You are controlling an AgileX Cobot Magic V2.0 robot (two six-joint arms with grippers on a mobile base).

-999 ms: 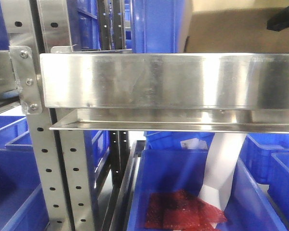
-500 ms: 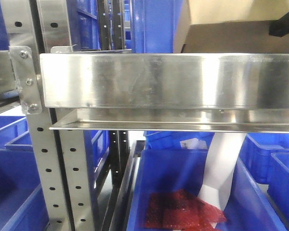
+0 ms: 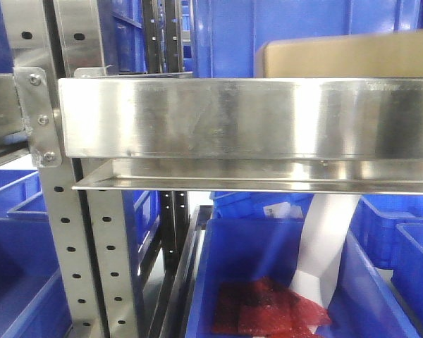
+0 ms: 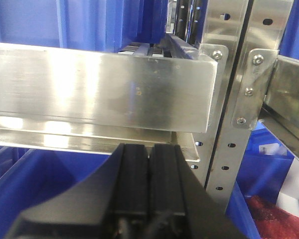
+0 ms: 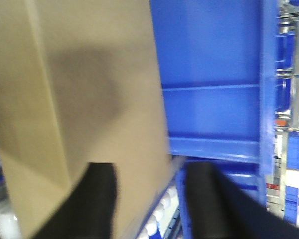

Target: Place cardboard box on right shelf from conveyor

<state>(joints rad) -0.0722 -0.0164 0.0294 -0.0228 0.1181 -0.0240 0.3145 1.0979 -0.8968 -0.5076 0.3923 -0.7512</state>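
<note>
The tan cardboard box [image 3: 345, 58] lies on the right shelf [image 3: 218, 116], and only its top shows above the shiny steel front lip. In the right wrist view the cardboard box [image 5: 79, 89] fills the left side, blurred. My right gripper [image 5: 149, 199] is open: its left finger [image 5: 97, 199] stands in front of the box face and its right finger [image 5: 209, 199] is off the box, against blue plastic. My left gripper [image 4: 149, 152] is shut and empty, held below another steel shelf lip [image 4: 99, 89]. The conveyor is out of view.
Perforated steel uprights [image 3: 70, 211] and a bolted bracket [image 3: 34, 116] stand left of the shelf. Blue bins [image 3: 268, 274] sit below, one holding red mesh [image 3: 268, 310] and white paper [image 3: 324, 246]. A blue bin wall [image 5: 214, 74] stands right of the box; white rollers [image 5: 159, 214] show under it.
The box has come down and now lies lower behind the shelf lip. The black gripper part at the top right of the front view has left that view.
</note>
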